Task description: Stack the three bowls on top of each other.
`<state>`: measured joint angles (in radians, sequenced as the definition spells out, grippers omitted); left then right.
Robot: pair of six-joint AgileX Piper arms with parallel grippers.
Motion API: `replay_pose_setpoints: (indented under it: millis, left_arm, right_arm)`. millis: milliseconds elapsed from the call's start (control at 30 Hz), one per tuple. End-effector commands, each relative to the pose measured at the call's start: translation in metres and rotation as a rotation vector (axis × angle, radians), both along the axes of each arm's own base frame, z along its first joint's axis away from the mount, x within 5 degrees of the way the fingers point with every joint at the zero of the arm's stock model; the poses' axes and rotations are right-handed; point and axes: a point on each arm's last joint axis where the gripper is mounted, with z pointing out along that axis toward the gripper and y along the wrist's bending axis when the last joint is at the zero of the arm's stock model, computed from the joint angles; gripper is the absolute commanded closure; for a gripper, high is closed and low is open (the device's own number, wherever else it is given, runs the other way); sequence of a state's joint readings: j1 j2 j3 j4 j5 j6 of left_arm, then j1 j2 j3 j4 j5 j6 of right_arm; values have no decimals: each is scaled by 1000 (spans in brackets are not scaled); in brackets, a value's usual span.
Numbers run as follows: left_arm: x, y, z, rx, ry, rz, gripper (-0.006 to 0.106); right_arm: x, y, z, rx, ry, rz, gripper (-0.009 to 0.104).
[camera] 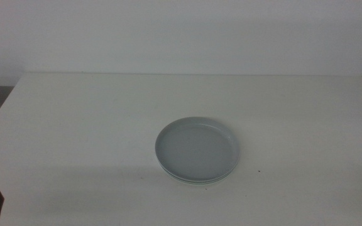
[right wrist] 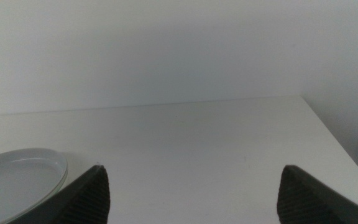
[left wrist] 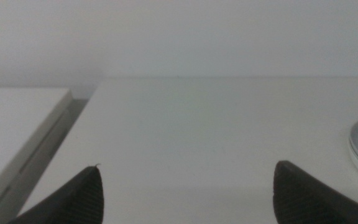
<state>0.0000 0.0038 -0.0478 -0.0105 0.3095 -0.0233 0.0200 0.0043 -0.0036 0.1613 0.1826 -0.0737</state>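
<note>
The bowls (camera: 197,149) sit stacked, grey on top, near the middle of the white surface (camera: 74,125), while the left tool (left wrist: 185,193) and right tool (right wrist: 191,193) wait apart, jaws spread wide and empty.

I count one stack of bowls (camera: 197,150) on one white table (camera: 74,125): a grey bowl on top, a mint green rim (camera: 190,181) beneath; a third I cannot tell.

My two grippers gape, left (left wrist: 185,193) and right (right wrist: 191,193).
</note>
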Motion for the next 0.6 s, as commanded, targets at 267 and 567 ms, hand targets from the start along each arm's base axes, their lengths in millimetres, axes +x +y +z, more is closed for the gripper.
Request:
replay_pose_setpoints:
  millis: [267,567]
  left_arm:
    - [2,0,-12,9,4,1,7]
    - [2,0,-11,9,-13,1,7]
  right_arm:
    - [0,-1,0,-8,-7,-9,2]
    - [0,-1,0,-8,-7,-9,2]
